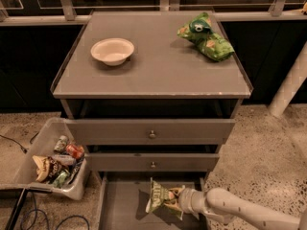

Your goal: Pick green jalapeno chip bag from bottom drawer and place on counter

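Note:
The green jalapeno chip bag (160,199) is pale olive green with white lettering. It stands tilted up over the floor of the open bottom drawer (122,210). My gripper (176,200) reaches in from the right on a white arm and is shut on the bag's right edge. The bag casts a shadow on the drawer floor beneath it. The counter (153,66) above is the grey cabinet top.
A white bowl (112,51) and a brighter green bag (205,36) lie on the counter. Two taller drawers with knobs (152,134) sit slightly open above the bottom drawer. A clear bin of snacks (53,162) stands on the floor at left, cables beside it.

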You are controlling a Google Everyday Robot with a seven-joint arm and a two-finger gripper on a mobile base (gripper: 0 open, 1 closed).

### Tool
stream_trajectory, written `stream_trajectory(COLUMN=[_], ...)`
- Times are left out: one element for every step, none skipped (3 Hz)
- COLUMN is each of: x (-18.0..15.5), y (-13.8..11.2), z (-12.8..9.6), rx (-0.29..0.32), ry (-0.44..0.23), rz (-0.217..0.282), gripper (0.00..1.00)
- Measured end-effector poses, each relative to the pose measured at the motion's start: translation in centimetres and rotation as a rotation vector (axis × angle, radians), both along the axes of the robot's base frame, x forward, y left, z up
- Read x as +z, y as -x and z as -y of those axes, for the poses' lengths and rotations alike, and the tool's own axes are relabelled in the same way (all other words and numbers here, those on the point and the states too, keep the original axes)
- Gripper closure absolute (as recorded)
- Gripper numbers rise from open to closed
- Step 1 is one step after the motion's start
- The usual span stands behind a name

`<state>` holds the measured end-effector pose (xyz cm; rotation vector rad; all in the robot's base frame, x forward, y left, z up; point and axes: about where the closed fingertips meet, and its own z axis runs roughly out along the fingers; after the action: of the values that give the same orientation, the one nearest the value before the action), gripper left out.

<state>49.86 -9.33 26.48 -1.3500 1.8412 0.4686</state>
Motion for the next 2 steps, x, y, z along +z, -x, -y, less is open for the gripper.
stream_trajectory(x=[4.7,11.0], y=[0.4,0.3], z=[1.9,4.4], rx=[-0.021,-0.042], ry=[0.077,0.131], rz=[-0.013,-0.01], gripper=[1.0,1.0])
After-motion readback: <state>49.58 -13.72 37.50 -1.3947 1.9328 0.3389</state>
